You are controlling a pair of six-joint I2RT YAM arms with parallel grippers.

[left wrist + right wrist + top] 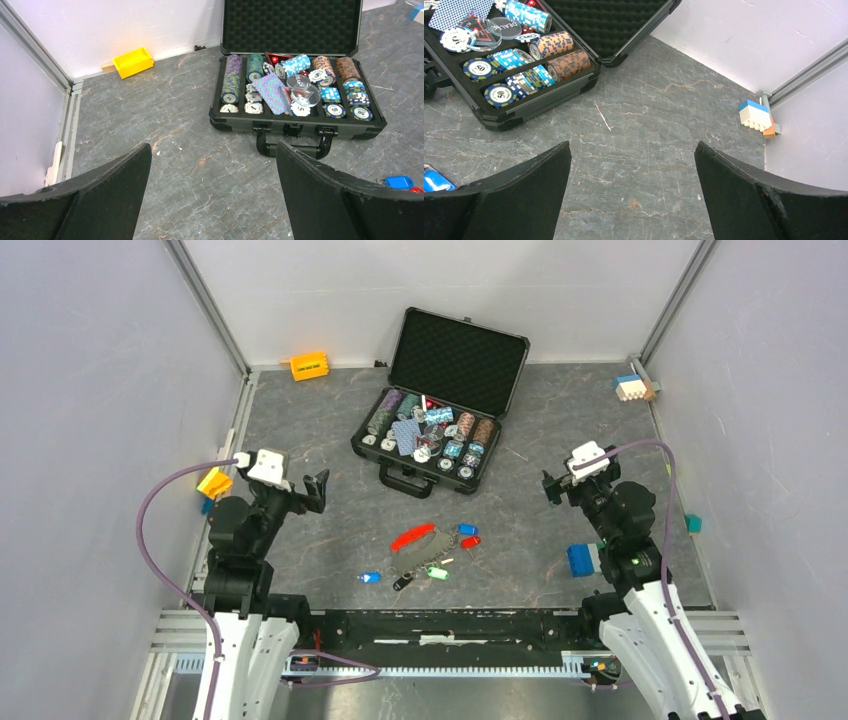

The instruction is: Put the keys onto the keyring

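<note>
The keys [432, 568] lie loose on the grey table [300, 430], near its front edge and midway between the two arms. One with a blue cap [370, 577] sits off to the left of the bunch, a green-capped one [436, 573] lies in the middle, and a blue one [468, 530] and a red one [470, 542] lie together at the right. The keyring [412, 537] – told by its long red fob – lies just behind the bunch; the ring itself is too small to make out.

Behind them an open black case [489, 462] holds rows of poker chips [470, 425]. A yellow block [309, 365] rests by the back wall, and a blue block [581, 559] sits beside the right arm.

The left gripper [318, 490] hangs above the table to the left of the case, its fingers spread wide and holding nothing. The right gripper [550, 487] – on the other side – is likewise wide apart and empty. Both are well apart from the keys.
</note>
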